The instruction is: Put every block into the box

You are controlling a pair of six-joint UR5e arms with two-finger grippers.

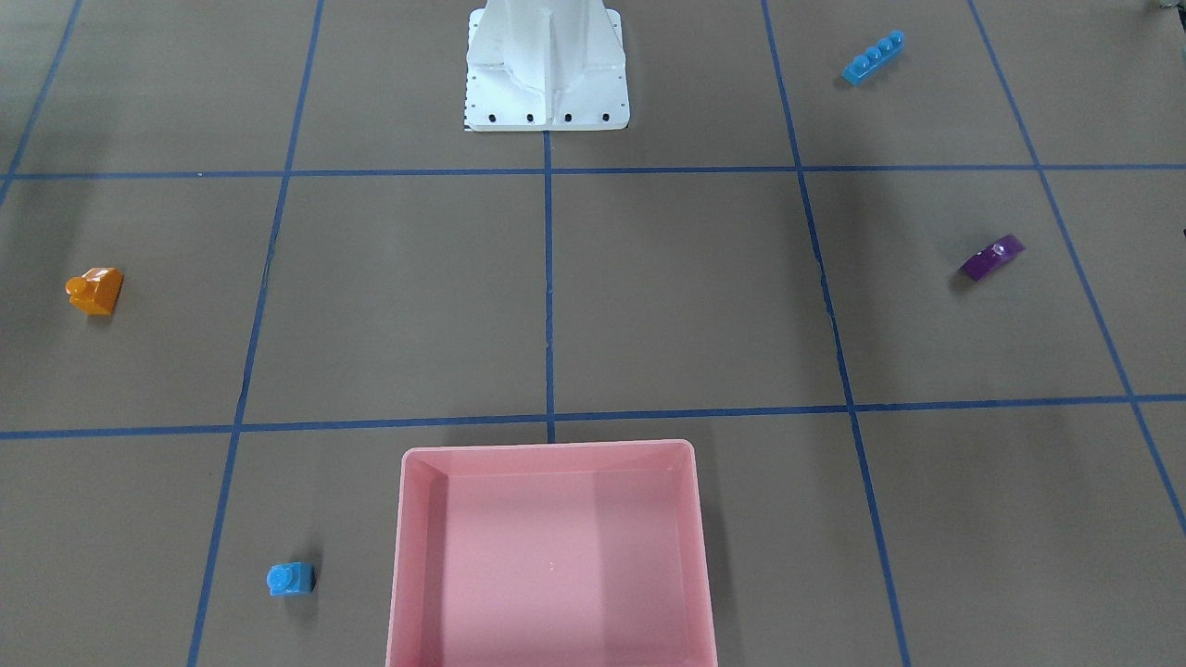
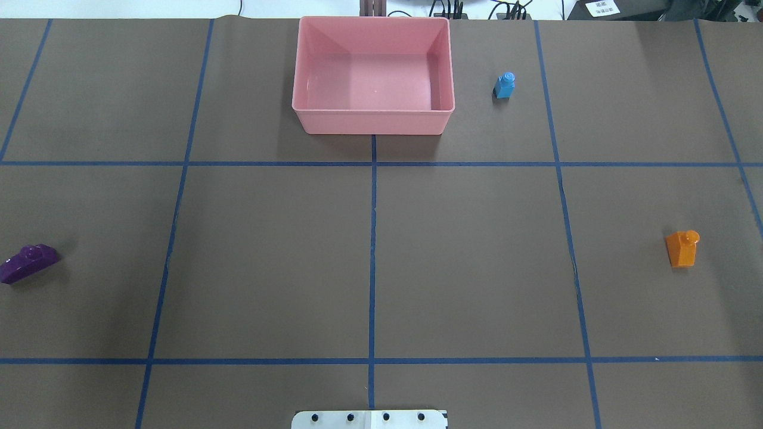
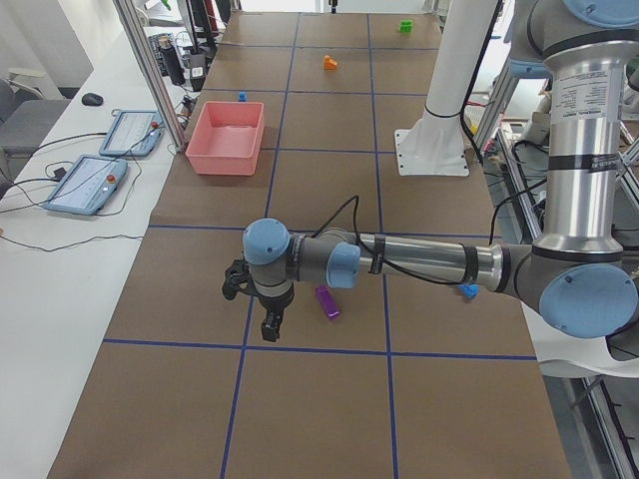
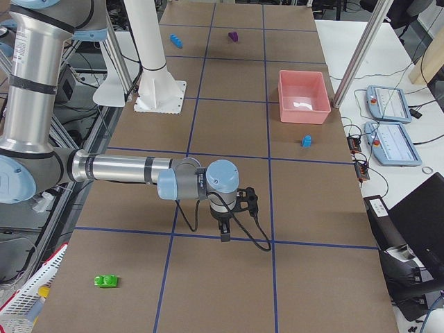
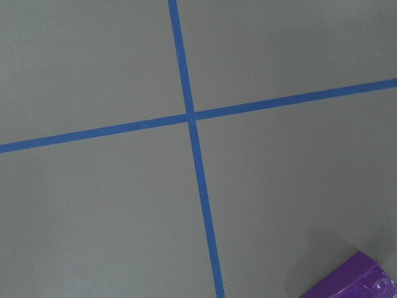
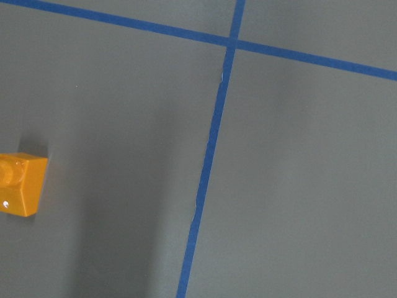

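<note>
pink shallow rectangular plastic tray (image 1: pixel 547 448) sits nearest, with no brick in it. all five studded plastic toy bricks lie apart on the brown table (image 2: pixel 268 256): small blue single-stud brick (image 1: pixel 291 579) near the tray, orange brick (image 1: pixel 95 291), purple sloped brick (image 1: pixel 991 257), long blue four-stud bar (image 1: pixel 874 57), green two-stud brick (image 4: pixel 106 281). left gripper (image 3: pixel 270 329) hangs near the purple sloped brick and right gripper (image 4: pixel 225 234) hangs low over the table. both are fully open; with every brick on the table, neither holds one. the first pick looks not yet begun. a likely next move calls for centring the left gripper over the purple sloped brick, then descending.
</note>
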